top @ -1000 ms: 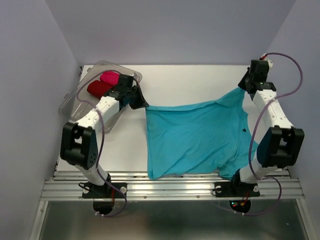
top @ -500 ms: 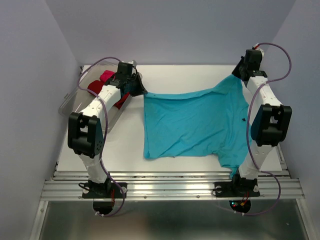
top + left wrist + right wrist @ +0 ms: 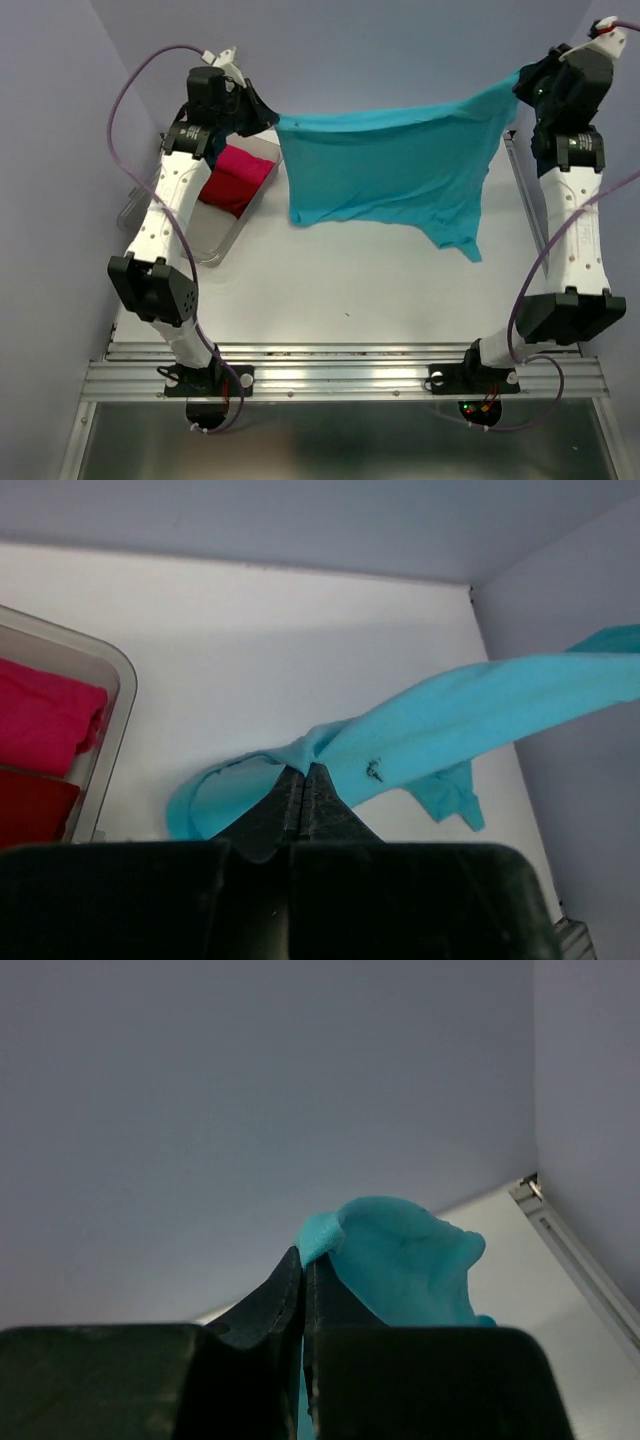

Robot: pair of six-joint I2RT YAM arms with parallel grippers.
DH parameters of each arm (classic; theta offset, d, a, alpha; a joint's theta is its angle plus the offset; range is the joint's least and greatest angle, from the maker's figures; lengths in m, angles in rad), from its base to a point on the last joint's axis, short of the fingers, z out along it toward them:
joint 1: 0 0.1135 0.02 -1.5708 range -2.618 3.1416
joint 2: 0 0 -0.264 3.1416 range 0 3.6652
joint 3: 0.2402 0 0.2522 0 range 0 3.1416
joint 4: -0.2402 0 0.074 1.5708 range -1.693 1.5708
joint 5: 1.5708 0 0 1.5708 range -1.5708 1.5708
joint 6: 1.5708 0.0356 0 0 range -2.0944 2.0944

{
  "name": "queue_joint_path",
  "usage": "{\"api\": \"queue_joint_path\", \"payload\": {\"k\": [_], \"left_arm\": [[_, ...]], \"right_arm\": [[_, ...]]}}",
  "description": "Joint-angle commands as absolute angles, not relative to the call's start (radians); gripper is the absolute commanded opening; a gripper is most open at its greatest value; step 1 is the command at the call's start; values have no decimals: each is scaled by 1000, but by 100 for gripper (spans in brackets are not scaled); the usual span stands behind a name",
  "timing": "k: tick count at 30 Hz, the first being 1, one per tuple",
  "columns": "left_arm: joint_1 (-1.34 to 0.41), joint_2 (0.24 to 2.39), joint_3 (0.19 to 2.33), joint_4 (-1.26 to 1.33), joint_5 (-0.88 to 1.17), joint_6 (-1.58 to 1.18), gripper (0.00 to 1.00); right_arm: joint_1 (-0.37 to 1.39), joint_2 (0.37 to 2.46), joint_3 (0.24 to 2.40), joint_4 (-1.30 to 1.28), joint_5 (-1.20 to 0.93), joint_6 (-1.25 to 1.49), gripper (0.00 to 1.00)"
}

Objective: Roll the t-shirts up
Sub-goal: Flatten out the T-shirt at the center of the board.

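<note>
The turquoise-blue t-shirt [image 3: 385,165] hangs in the air, stretched between both raised grippers above the back of the table. My left gripper [image 3: 272,118] is shut on its left top corner; in the left wrist view the gripper [image 3: 305,770] pinches the cloth [image 3: 450,725]. My right gripper [image 3: 520,82] is shut on the right top corner; in the right wrist view the gripper [image 3: 304,1252] pinches the cloth [image 3: 400,1255]. The magenta-pink t-shirt [image 3: 246,166] and the dark red t-shirt [image 3: 228,193] lie rolled in the clear tub [image 3: 205,240].
The tub stands at the table's back left, also shown in the left wrist view [image 3: 118,675]. The white table [image 3: 350,290] lies under the hanging shirt. Grey walls close in the left, back and right. A metal rail [image 3: 340,375] runs along the near edge.
Both arms have risen and lifted the turquoise shirt off the table; it now hangs stretched in the air. The left arm still reaches over the tub, and the two rolled shirts still show.
</note>
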State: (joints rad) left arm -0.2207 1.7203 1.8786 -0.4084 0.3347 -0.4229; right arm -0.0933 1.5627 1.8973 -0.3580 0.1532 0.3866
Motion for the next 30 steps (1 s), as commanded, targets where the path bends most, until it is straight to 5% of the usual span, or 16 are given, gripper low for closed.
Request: {"api": "queue_joint_path", "payload": {"k": [1,17,24,30], "left_arm": [[-187,1566,1948,-391,417,-411,0],[-160,1342,1862,-322,592,-512,0],[-205,1330,1447,-166,598,-578,0],[-215,1373,1426,-163,600,-569,0]], "right_arm": [[-103,1425,1953,-365,205,367,1],[-103,1189,1983,-505,267,321,1],[-103,1149,1659,-486,218,357,1],[-103,1152,1569,-477,253,348,1]]}}
